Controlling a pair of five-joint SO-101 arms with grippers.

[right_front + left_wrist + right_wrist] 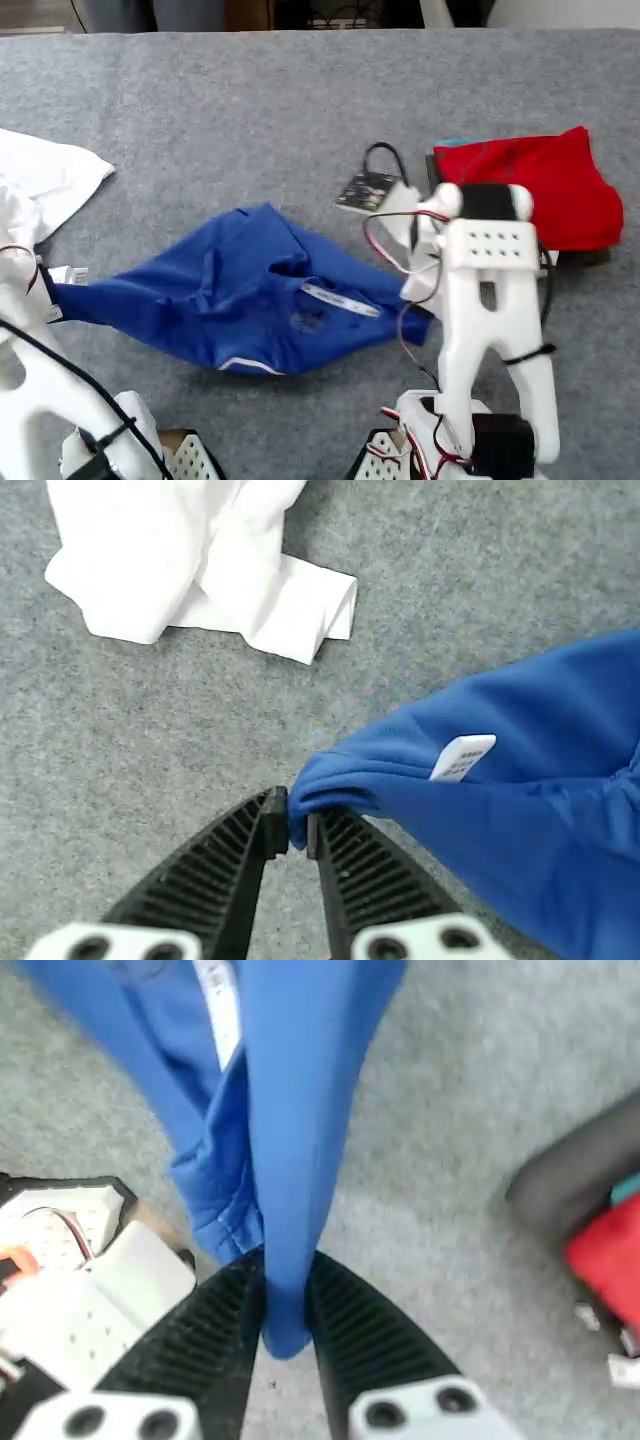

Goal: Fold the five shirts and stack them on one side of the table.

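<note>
A blue shirt (255, 290) is stretched across the middle of the grey table (240, 120), crumpled in its centre. My left gripper (289, 825) is shut on one corner of the blue shirt (520, 780) at the table's left side. My right gripper (287, 1305) is shut on the opposite end of the blue shirt (290, 1110); that arm (480, 290) stands at the right. A folded red shirt (535, 185) lies at the right, over other folded cloth. A loose white shirt (40, 180) lies at the left edge, and the white shirt (190, 560) is bunched beyond my left gripper.
A small dark card-like object (365, 190) with a black cable is the wrist camera on my right arm. The arm bases (440, 440) stand along the near edge. Bare table stretches along the far side.
</note>
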